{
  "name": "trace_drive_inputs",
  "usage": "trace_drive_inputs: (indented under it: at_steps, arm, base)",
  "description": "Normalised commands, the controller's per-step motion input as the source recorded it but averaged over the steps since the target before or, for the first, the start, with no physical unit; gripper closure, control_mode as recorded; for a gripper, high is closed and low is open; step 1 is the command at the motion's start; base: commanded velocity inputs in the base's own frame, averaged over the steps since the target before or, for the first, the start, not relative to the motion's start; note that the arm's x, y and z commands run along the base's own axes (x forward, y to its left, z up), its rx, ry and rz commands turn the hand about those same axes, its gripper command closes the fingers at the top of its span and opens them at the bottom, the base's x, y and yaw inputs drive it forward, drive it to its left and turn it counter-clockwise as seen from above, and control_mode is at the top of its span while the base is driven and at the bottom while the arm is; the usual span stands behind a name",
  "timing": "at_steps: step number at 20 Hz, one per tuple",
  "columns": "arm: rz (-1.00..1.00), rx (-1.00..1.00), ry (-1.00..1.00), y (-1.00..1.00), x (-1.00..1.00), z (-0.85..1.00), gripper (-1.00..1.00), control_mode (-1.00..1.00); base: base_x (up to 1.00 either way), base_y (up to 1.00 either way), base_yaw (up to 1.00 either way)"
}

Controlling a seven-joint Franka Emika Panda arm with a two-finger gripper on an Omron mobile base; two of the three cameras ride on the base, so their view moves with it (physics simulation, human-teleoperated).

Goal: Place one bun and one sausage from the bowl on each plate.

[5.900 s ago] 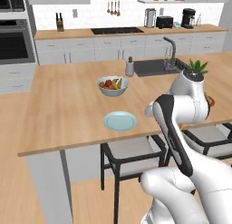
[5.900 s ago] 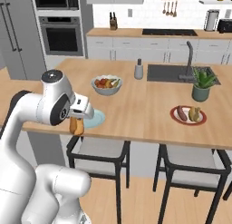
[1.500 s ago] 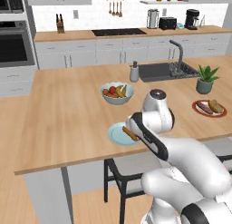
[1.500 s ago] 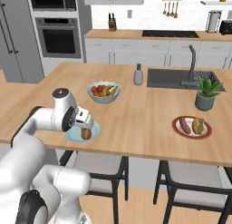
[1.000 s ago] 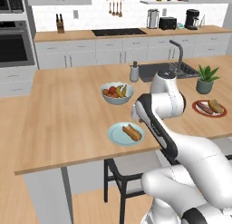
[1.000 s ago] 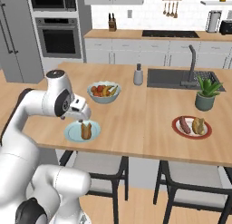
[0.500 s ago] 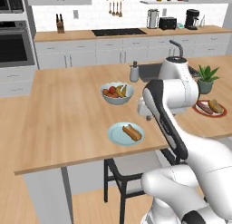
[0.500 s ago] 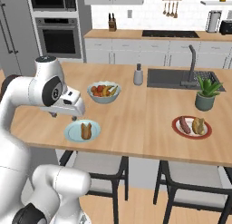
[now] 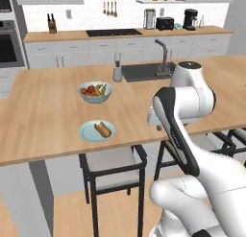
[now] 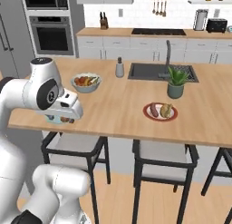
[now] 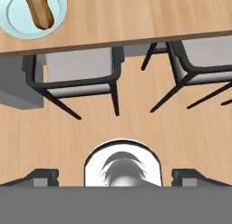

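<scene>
You are looking at a gripper (image 11: 115,174) spread wide and empty, lifted away from the blue plate (image 9: 87,133), where only a bun (image 9: 102,130) is now lying; the red plate (image 10: 147,113) is carrying its pair.

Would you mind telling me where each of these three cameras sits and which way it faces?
Left base view: behind-left of the arm, facing the island counter and light blue plate.
Right base view: behind-right, facing the counter and the red-rimmed plate; the arm at left.
Hand view: on the hand, looking down at stools; open jaws at the bottom.
Left base and hand views share the blue plate.
</scene>
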Motion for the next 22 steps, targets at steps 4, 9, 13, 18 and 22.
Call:
trace_drive_inputs:
  at_steps: [4,9,13,18,22]
  arm:
    - [0.00,0.00,0.00,0.00,0.00,0.00,-1.00,1.00]
    - [0.00,0.00,0.00,0.00,0.00,0.00,-1.00,1.00]
    - [0.00,0.00,0.00,0.00,0.00,0.00,-1.00,1.00]
    - [0.00,0.00,0.00,0.00,0.00,0.00,-1.00,1.00]
    - [0.00,0.00,0.00,0.00,0.00,0.00,-1.00,1.00]
  base:
    - [-0.01,-1.00,-0.05]
    - [0.03,-1.00,-0.02]
    - [0.26,-1.00,0.00]
    - [0.34,-1.00,0.03]
    - [0.42,-1.00,0.06]
